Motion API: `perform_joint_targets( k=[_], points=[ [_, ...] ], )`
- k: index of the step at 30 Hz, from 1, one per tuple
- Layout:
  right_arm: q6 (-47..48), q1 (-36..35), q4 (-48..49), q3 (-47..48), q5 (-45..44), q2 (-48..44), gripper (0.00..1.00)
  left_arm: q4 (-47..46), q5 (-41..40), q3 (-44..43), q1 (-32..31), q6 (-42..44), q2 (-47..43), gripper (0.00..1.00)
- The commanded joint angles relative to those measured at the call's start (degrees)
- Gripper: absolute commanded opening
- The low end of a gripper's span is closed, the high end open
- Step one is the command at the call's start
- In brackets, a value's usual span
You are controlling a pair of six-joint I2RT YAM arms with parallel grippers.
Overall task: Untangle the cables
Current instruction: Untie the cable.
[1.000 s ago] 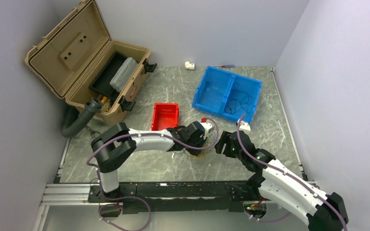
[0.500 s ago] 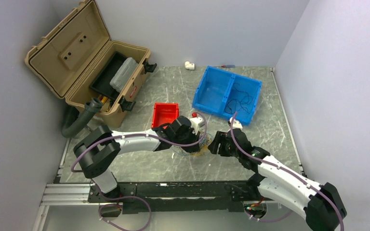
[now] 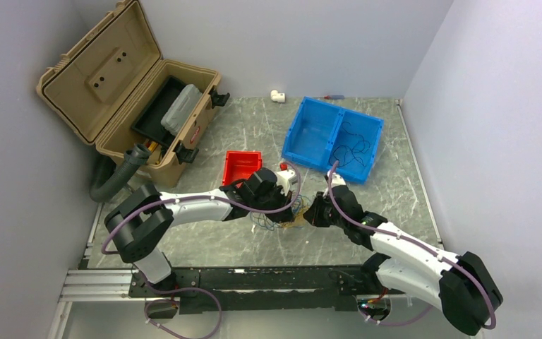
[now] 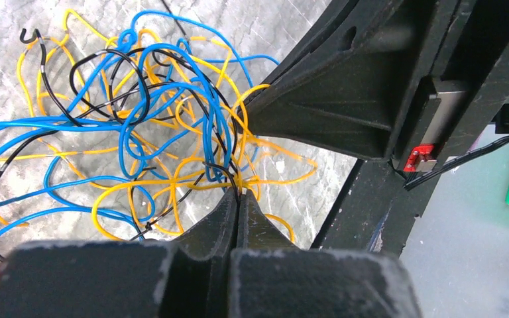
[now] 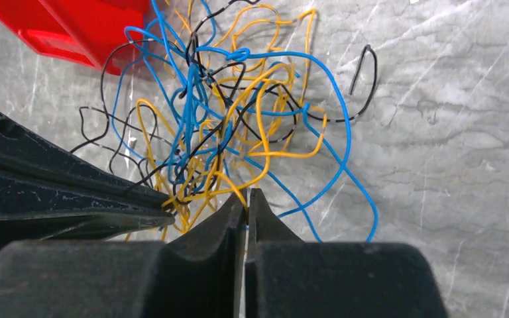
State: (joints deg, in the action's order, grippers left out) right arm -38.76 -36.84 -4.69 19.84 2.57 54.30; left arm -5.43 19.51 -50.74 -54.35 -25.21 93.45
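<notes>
The cables (image 3: 283,223) are a fist-sized tangle of thin yellow, blue and black wires lying on the marble table between the two arms. In the left wrist view the tangle (image 4: 139,119) spreads ahead of my left gripper (image 4: 238,196), which is shut with a black and a yellow strand pinched at its tips. My right gripper (image 5: 246,193) is shut on a yellow strand at the near edge of the tangle (image 5: 238,112). From above, the left gripper (image 3: 279,212) and right gripper (image 3: 305,217) meet over the tangle, tips close together.
A small red bin (image 3: 243,168) sits just behind the tangle. A blue two-compartment bin (image 3: 321,131) at the back holds dark wires on its right side. An open tan toolbox (image 3: 127,99) stands at the back left, a grey hose (image 3: 116,176) beside it.
My right gripper has come forward to the tangle and its jaws have closed on a yellow strand. The left gripper has stayed shut and risen slightly.
</notes>
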Motion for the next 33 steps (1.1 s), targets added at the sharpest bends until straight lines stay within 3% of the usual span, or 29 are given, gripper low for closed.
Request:
perform_joint_targets(
  k=[1,8,10,16,25,33],
  points=[
    [-1.5,0.0,-1.1,1.3,-5.0,-1.1,0.01,-0.3,0.1,-0.8,0.3,-0.7,-3.2,0.0],
    [-19.3,0.1,-25.9,4.3,-31.1,-10.5,0.0,4.1,-11.6,2.5,1.5,-2.2,-10.8,0.0],
    [-25.1,0.2,-32.0,4.6,-36.0,-14.3,0.0,5.2,-15.5,4.2,2.7,-4.1,-13.5,0.0],
    [-37.1,0.2,-44.3,7.2,-43.6,-20.7,0.0,3.4,-17.7,9.8,4.8,-7.1,-18.4,0.0],
    [-27.7,0.1,-41.3,8.9,-41.7,-26.4,0.0,1.6,-11.9,10.4,4.8,-3.6,-18.6,0.0],
    [-33.7,0.1,-54.7,16.2,-52.1,-27.8,0.0,8.9,-19.1,11.3,4.9,-1.7,-26.7,0.0]
  ],
)
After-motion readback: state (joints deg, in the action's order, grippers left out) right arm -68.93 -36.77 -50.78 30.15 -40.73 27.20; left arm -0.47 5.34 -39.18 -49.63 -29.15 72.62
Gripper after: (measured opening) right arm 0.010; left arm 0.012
